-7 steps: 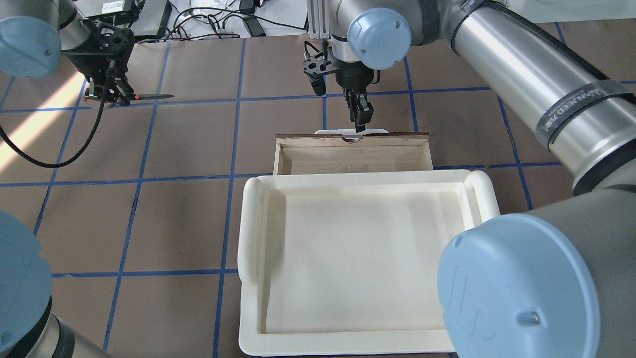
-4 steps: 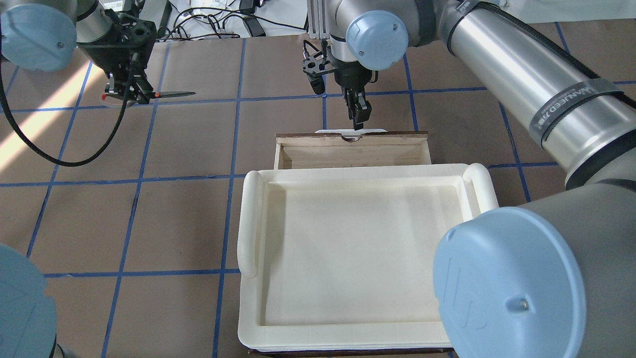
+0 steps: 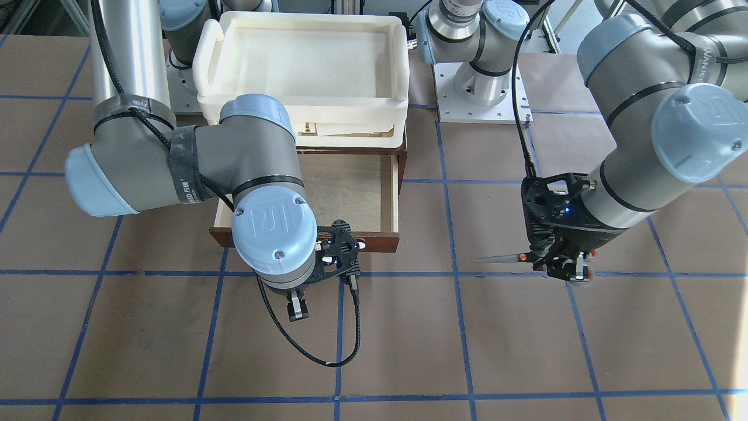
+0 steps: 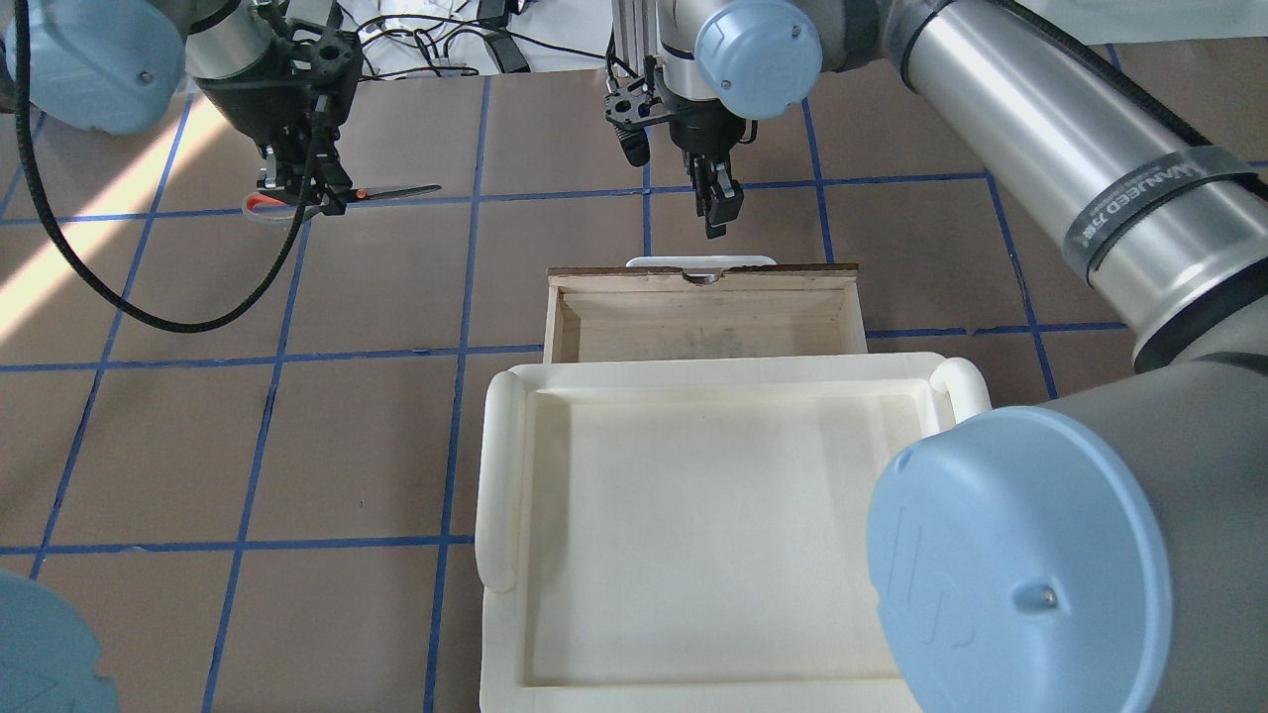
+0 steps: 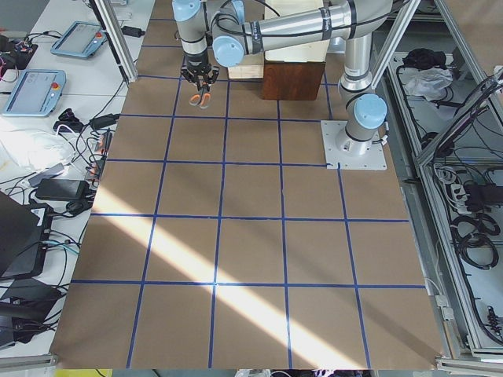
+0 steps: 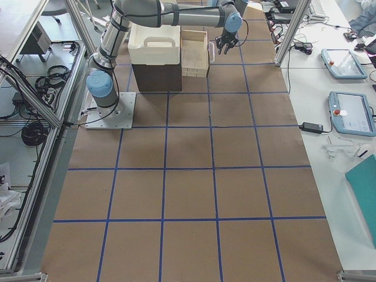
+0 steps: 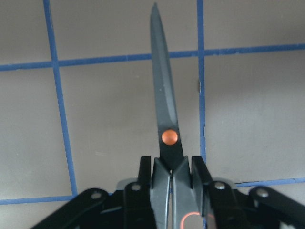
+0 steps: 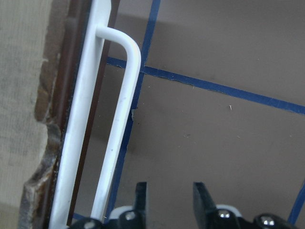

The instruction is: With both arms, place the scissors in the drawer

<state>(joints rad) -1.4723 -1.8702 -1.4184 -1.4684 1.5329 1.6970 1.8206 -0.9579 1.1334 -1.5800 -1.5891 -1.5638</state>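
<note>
My left gripper (image 4: 297, 193) is shut on the handles of the scissors (image 4: 391, 190) and holds them above the table, far left of the drawer, blades pointing toward it. The left wrist view shows the scissors (image 7: 164, 114) clamped between the fingers (image 7: 200, 174), orange pivot dot visible. The drawer (image 4: 698, 322) is pulled open and its pale inside is bare. My right gripper (image 4: 721, 216) is open and empty, just beyond the white bar handle (image 4: 698, 261) and apart from it. In the right wrist view the handle (image 8: 114, 119) lies left of the fingertips (image 8: 202, 200).
A cream-white plastic tray (image 4: 500, 465) sits on top of the cabinet, right behind the open drawer. Brown table paper with blue tape lines surrounds it. Cables and devices lie beyond the table's far edge (image 4: 426, 40).
My left arm has carried the scissors to the right, toward the drawer. My right gripper has come off the drawer handle and moved back from it. More of the drawer's inside shows.
</note>
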